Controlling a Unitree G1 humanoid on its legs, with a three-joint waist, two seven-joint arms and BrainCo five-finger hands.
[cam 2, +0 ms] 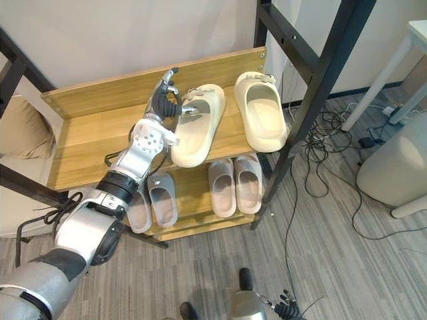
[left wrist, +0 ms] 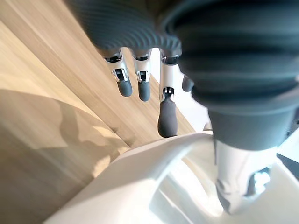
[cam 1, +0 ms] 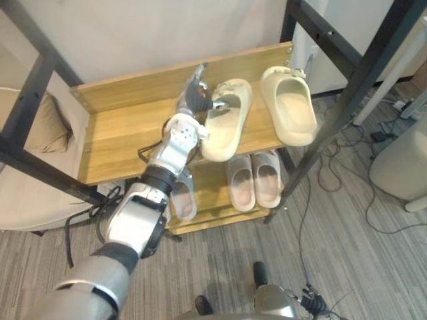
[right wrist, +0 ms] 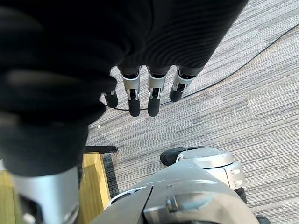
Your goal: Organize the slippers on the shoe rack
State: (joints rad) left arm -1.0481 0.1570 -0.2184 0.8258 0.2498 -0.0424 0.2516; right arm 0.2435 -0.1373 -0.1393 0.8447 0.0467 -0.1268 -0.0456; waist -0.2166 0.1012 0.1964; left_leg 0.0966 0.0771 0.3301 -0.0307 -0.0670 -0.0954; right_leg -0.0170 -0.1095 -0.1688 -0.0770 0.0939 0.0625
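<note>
Two cream slippers lie on the wooden top shelf of the shoe rack, toes toward the back board. My left hand is at the strap of the left one: its fingers reach straight past the strap over the shelf, and its thumb lies on the inside of the slipper. The other cream slipper lies free to its right. My right hand hangs open over the carpet, holding nothing.
On the lower shelf sit a pale pink pair and, further left, a grey pair. Black metal frame posts slant across the rack's right side. A beige cushion lies to the left; cables run over the carpet to the right.
</note>
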